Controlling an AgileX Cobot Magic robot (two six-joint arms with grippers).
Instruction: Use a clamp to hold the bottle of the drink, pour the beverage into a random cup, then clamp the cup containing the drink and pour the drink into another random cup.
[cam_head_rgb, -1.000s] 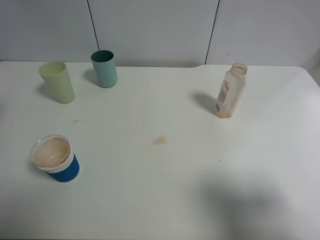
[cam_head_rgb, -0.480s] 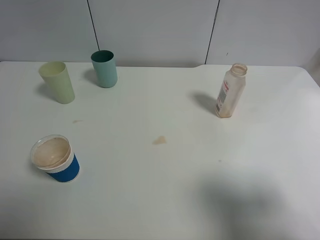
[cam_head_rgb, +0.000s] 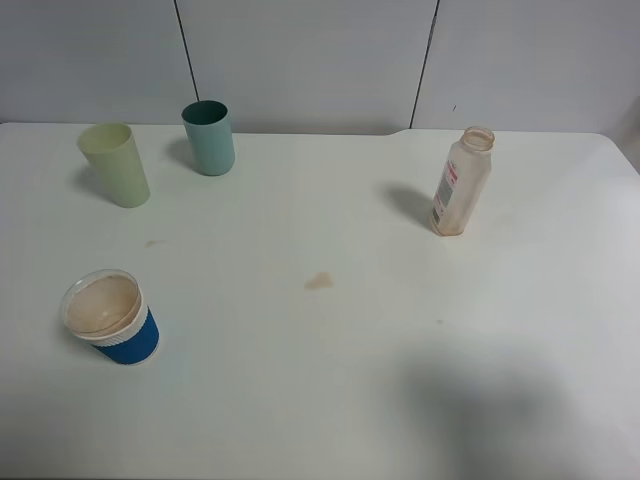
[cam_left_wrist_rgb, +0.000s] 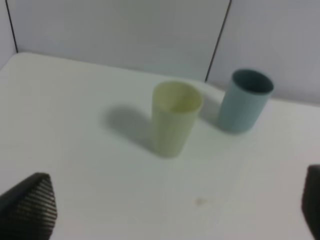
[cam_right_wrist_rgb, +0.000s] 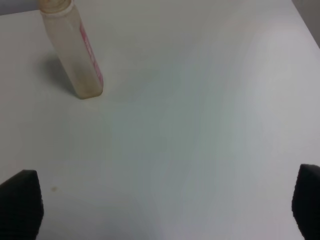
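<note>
We see a white desk (cam_head_rgb: 330, 340) with four containers standing upright and apart from one another. The bottle (cam_head_rgb: 461, 182) stands near the far right corner, uncapped, its pink-red and white label facing sideways; a little brown beverage (cam_head_rgb: 449, 227) tints its bottom. Near the far left corner stand the pale yellow-green cup (cam_head_rgb: 115, 164) and, just beside it and closer to the back edge, the teal cup (cam_head_rgb: 209, 137). A squat blue-sleeved white cup (cam_head_rgb: 109, 318) sits toward the near left edge, with a brownish film across its top. A small brown stain (cam_head_rgb: 319, 281) marks the middle of the desk. Neither arm shows in the high view. In the left wrist view the left pincer (cam_left_wrist_rgb: 175, 220) has its jaws spread wide, empty, facing the two tumblers from well apart. In the right wrist view the right pincer (cam_right_wrist_rgb: 165, 210) also stands wide open and holds nothing, well short of the bottle.
</note>
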